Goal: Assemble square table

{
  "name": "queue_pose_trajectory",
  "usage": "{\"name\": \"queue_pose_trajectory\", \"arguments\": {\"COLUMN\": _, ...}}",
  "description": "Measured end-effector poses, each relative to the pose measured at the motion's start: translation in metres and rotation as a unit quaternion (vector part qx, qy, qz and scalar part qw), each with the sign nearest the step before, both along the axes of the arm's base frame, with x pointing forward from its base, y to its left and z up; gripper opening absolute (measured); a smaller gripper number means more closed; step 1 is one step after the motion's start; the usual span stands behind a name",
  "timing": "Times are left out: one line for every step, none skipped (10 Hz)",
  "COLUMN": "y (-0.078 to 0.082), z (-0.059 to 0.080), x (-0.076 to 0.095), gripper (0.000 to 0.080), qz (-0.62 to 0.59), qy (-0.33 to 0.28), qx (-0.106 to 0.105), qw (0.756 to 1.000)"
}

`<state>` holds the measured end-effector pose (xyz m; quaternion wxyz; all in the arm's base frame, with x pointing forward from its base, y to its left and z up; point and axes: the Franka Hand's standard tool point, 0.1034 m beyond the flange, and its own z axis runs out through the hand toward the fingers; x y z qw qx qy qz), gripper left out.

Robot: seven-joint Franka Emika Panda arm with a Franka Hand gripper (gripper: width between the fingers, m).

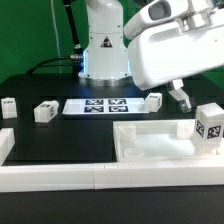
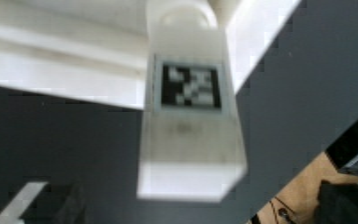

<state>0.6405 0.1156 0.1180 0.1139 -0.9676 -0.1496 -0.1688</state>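
Though only the wrist view brings a tagged leg (image 2: 190, 100) close, the fingers (image 1: 181, 96) do not pinch it.

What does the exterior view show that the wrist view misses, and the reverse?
Exterior only: the marker board, three loose legs on the dark table, namely the left leg, the second leg and the third leg. Wrist only: a close, blurred look at one tag. Both: the square top, the border wall, the open gripper and a tagged leg, likely the same one, though I cannot confirm it.
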Motion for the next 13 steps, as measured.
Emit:
{"name": "queue_pose_trajectory", "arguments": {"y": -0.005, "z": 0.002, "x": 0.005, "gripper": 0.0649, "qz": -0.003, "qy": 0.002, "qx": 0.0, "qw": 1.0}}
{"name": "queue_pose_trajectory", "arguments": {"y": -0.001, "z": -0.001, "x": -0.001, "gripper": 0.0649, "qz": -0.017, "qy": 0.025, "qx": 0.007, "qw": 1.0}}
{"name": "queue_pose_trajectory", "arguments": {"y": 0.009, "z": -0.003, "x": -0.011, "gripper": 0.0649, "qz": -0.017, "qy": 0.065, "qx": 0.012, "qw": 0.998}}
{"name": "queue_pose_trajectory", "arguments": {"y": 0.01, "z": 0.0, "x": -0.011, "gripper": 0.0649, "qz": -0.009, "qy": 0.087, "qx": 0.013, "qw": 0.996}}
{"name": "queue_pose_trajectory", "arguments": {"y": 0.013, "z": 0.001, "x": -0.015, "gripper": 0.0649, "qz": -0.001, "qy": 0.125, "qx": 0.016, "qw": 0.992}}
{"name": "queue_pose_trajectory", "arguments": {"y": 0.015, "z": 0.001, "x": -0.017, "gripper": 0.0649, "qz": 0.009, "qy": 0.15, "qx": 0.017, "qw": 0.988}}
{"name": "queue_pose_trajectory", "arguments": {"y": 0.01, "z": 0.0, "x": -0.014, "gripper": 0.0649, "qz": 0.025, "qy": 0.181, "qx": 0.006, "qw": 0.983}}
{"name": "queue_pose_trajectory", "arguments": {"y": 0.004, "z": 0.001, "x": -0.003, "gripper": 0.0649, "qz": 0.019, "qy": 0.174, "qx": 0.0, "qw": 0.985}}
{"name": "queue_pose_trajectory", "arguments": {"y": 0.001, "z": 0.001, "x": 0.0, "gripper": 0.0649, "qz": 0.013, "qy": 0.173, "qx": -0.009, "qw": 0.985}}
{"name": "queue_pose_trajectory", "arguments": {"y": -0.002, "z": -0.001, "x": 0.0, "gripper": 0.0649, "qz": 0.009, "qy": 0.178, "qx": -0.009, "qw": 0.984}}
{"name": "queue_pose_trajectory", "arguments": {"y": -0.004, "z": -0.002, "x": 0.001, "gripper": 0.0649, "qz": -0.004, "qy": 0.182, "qx": -0.008, "qw": 0.983}}
{"name": "queue_pose_trajectory", "arguments": {"y": -0.003, "z": -0.002, "x": 0.001, "gripper": 0.0649, "qz": -0.002, "qy": 0.181, "qx": -0.008, "qw": 0.983}}
{"name": "queue_pose_trajectory", "arguments": {"y": -0.003, "z": -0.002, "x": 0.001, "gripper": 0.0649, "qz": -0.002, "qy": 0.181, "qx": -0.007, "qw": 0.983}}
